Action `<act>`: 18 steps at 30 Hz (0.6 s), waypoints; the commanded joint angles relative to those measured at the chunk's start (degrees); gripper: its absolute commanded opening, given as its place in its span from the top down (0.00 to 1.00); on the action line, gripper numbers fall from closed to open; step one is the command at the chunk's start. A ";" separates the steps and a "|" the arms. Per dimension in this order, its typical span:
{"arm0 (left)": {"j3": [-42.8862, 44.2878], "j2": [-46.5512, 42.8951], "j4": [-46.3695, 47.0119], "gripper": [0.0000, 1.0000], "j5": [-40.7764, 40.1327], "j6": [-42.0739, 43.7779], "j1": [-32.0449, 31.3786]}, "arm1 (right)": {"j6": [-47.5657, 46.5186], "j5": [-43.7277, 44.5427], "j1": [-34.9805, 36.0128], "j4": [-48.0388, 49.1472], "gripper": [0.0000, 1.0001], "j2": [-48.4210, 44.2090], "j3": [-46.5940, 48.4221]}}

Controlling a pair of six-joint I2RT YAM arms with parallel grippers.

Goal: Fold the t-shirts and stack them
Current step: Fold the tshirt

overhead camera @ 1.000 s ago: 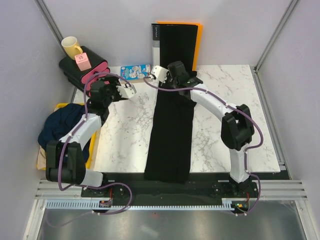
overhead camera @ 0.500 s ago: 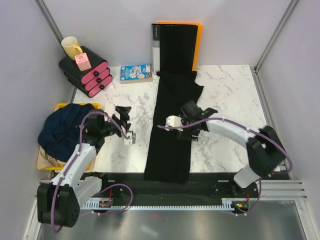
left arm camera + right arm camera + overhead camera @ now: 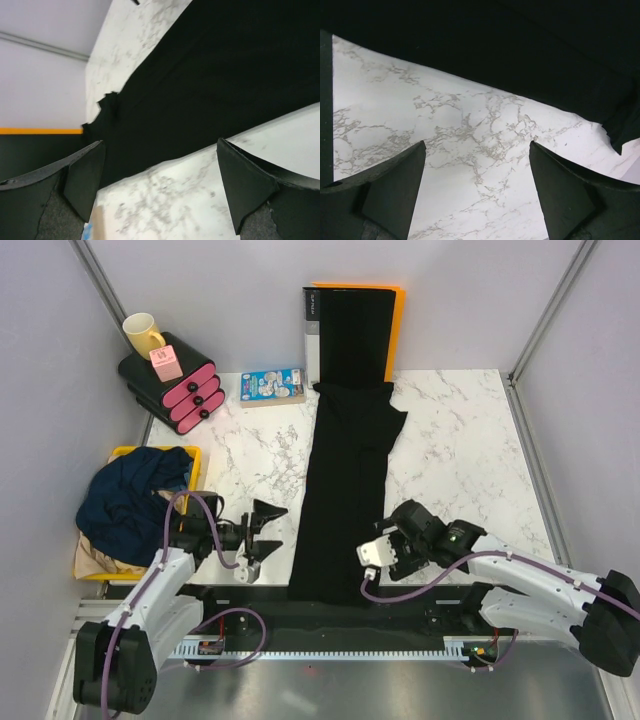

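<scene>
Left wrist: black t-shirt (image 3: 210,75) lies beyond spread fingers (image 3: 84,172).

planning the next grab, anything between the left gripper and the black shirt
Nothing, just bare table between the left gripper and the black shirt, as the top and left wrist views show.

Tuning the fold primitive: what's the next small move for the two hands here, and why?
Likely: move both hands inward to pinch the near corners of the black t-shirt, ready to fold that end toward the far one. It lies as a long narrow strip, and the left hand and right hand flank its near end, both open and empty.
</scene>
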 commanded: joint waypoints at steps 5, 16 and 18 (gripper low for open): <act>-1.51 9.81 -11.83 0.03 7.71 38.48 -1.70 | -11.76 -1.00 4.86 4.00 0.10 -2.61 -4.60; -3.17 18.79 1.24 0.08 5.95 40.79 -6.97 | -13.88 -1.88 11.27 11.90 0.14 -0.15 -9.70; -5.98 19.75 9.14 0.08 6.04 40.79 -7.76 | -12.04 -1.88 12.50 13.93 0.15 0.73 -9.70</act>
